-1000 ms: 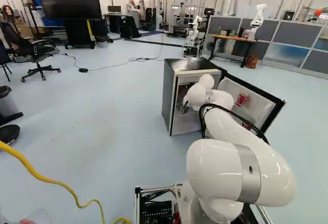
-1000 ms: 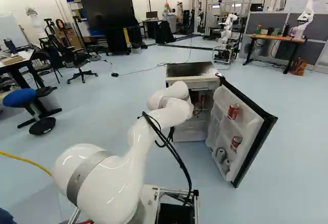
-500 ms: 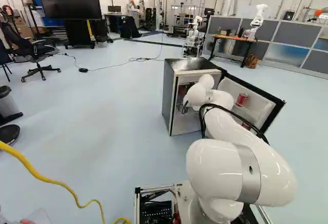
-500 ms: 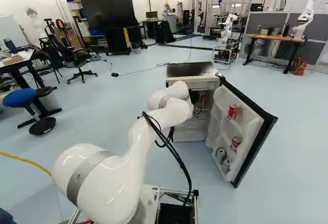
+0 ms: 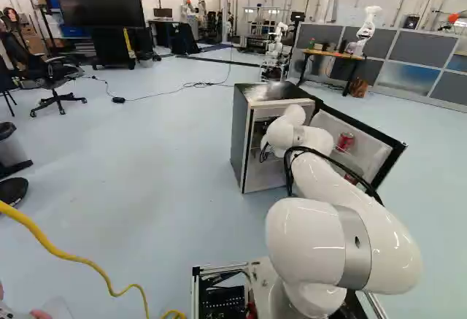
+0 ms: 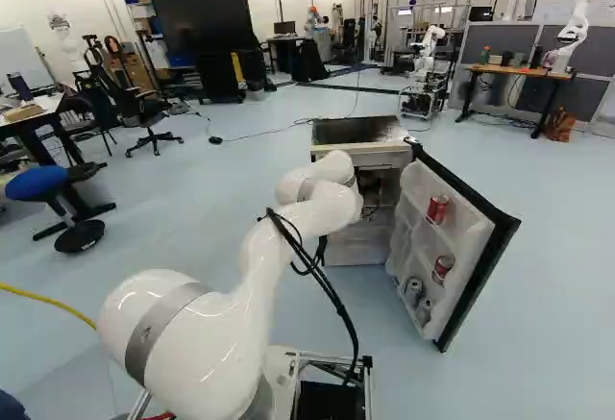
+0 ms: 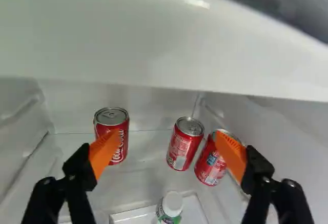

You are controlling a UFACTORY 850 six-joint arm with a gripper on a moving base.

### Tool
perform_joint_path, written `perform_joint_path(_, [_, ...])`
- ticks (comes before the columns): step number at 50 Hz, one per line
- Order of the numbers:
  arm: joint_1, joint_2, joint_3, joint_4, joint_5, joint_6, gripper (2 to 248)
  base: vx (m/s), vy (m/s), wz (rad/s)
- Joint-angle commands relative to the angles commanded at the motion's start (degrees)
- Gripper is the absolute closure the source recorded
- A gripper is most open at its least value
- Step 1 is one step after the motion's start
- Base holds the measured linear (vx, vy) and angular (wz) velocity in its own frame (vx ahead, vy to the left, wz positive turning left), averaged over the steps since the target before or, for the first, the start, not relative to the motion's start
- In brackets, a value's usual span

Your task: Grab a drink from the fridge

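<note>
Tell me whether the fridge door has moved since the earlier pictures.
No; in the right base view, the fridge door keeps the same angle to the fridge body.

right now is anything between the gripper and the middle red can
Nothing visible stands between the gripper and the middle red can; a white-capped bottle shows close by, though seemingly just off that path.

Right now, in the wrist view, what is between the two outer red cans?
A third red can is there, nearer to one of them; the wrist view shows it.
</note>
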Motion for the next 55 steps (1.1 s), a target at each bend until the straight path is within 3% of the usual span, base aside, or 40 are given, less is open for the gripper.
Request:
perform_joint_path(1, [0.0, 0.2, 0.4, 0.0, 0.0, 0.0, 22, 0.0, 0.0, 0.0])
perform_joint_path(2, [0.0, 0.5, 0.8, 0.0, 0.0, 0.0, 3, 0.0, 0.0, 0.0])
perform_joint_path(55, [-1.0, 18.0, 30.0, 0.0, 0.0, 0.0, 3, 0.0, 0.0, 0.0])
